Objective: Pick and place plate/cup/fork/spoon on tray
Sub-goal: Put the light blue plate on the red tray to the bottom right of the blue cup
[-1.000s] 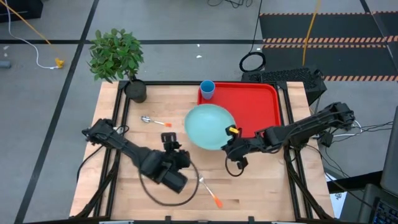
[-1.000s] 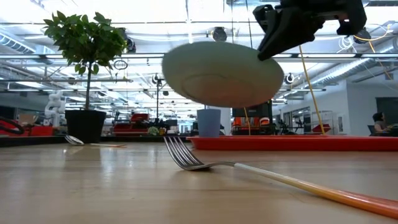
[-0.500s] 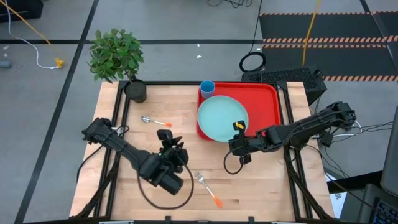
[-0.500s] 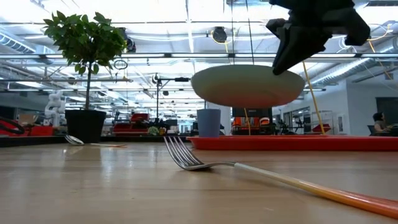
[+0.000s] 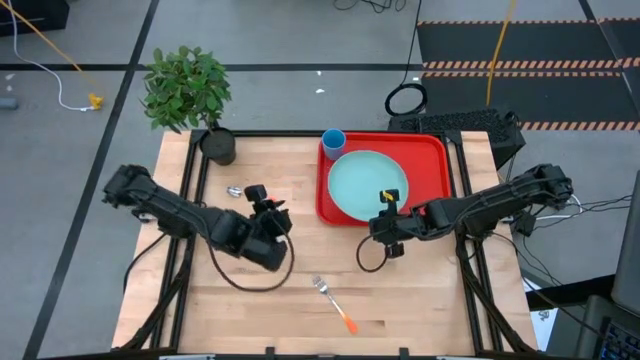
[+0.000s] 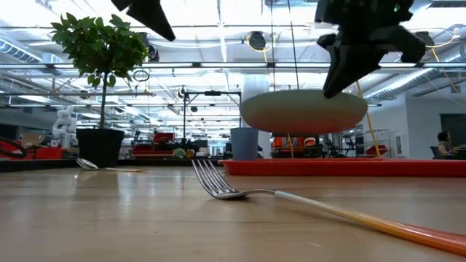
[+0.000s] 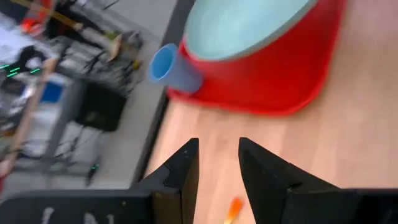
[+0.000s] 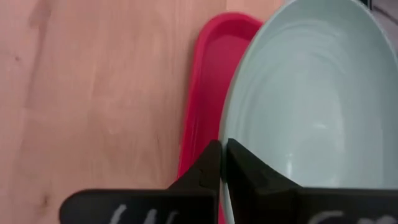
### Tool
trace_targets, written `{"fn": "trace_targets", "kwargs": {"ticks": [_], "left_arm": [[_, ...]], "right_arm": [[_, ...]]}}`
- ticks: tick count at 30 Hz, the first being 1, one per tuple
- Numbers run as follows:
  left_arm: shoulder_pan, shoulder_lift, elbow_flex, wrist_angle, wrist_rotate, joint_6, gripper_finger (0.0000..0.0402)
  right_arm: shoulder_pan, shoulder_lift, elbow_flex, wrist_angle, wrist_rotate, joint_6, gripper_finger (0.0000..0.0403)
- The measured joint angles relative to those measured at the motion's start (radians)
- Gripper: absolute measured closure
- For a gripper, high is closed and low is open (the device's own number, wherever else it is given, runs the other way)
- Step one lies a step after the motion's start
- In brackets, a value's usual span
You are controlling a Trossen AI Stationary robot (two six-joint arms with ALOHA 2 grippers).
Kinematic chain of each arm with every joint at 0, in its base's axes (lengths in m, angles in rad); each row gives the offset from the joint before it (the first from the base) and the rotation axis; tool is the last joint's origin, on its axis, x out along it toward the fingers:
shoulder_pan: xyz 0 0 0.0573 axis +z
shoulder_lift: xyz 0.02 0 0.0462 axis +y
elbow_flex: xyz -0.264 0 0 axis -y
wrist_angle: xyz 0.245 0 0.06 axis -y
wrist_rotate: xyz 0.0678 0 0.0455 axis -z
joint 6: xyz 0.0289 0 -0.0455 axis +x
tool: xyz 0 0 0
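Starting at the left of the table, we have the spoon [image 5: 234, 191] lying on the wood near the plant pot [image 5: 217, 146], not yet moved. Our left gripper [image 5: 262, 207] hovers just beside it, fingers apart by a narrow gap with nothing between them, the orange handle tip showing just below them in the wrist view.

Nearer the front edge, the fork [image 5: 334, 303] lies alone on the bare wood, also waiting.

Further right, the red tray [image 5: 432, 160] already holds the blue cup [image 5: 333, 142] in its far left corner. Our right gripper [image 5: 389, 205] pinches the near rim of the plate [image 5: 362, 183], jaws closed on it, and the low view shows the plate hanging above the tray, not set down.

So we judge one of four items placed, the plate nearly there, both utensils left.
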Motion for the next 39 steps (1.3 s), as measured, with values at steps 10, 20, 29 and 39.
{"fn": "trace_targets", "kwargs": {"ticks": [10,20,29,39], "left_arm": [[0.089,-0.141,-0.198,0.359,0.141,0.229,0.0286],[0.145,-0.143,-0.200,0.359,0.203,0.237,0.0286],[0.173,-0.143,-0.200,0.370,0.218,0.254,0.0286],[0.210,-0.143,-0.199,0.405,0.277,0.254,0.0286]], "right_arm": [[-0.074,0.000,-0.074,0.005,-0.003,0.037,0.0403],[-0.164,0.000,-0.168,0.121,-0.020,0.027,0.0403],[-0.191,0.019,-0.180,0.168,-0.056,0.037,0.0403],[-0.191,0.106,-0.180,0.249,-0.057,0.005,0.0403]]}}
